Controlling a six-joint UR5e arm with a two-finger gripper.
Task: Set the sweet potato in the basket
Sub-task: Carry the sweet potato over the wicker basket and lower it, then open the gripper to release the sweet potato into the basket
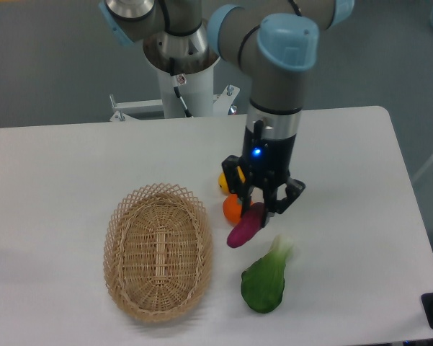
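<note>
1. The gripper (259, 210) hangs just right of the middle of the frame, pointing down at the white desk (57, 166).
2. Its fingers (272, 205) are clamped on the top end of the sweet potato (243, 226).
3. The sweet potato is purple-pink and tilted. Its low end points down and to the left. That end hangs well above the desk.
4. The basket (158, 251) sits in the lower left part of the frame, near the sweet potato. Nothing is in it.
5. A round orange (232, 208) sits just behind the sweet potato, to its upper left. A yellow fruit (223, 182) peeks out behind that, partly hidden by the gripper.
6. A leafy green veggie (265, 281) lies just below and right of the sweet potato.
7. I think the job is at the lift-and-carry step. The sweet potato must next go left and over the basket rim.
8. What could go wrong:
   - The hold is only on one end, so the sweet potato could swing or slip out.
   - If it is carried too low, its hanging end could hit the basket rim and push the basket.
   - The gripper could bump the orange and make it roll.
</note>
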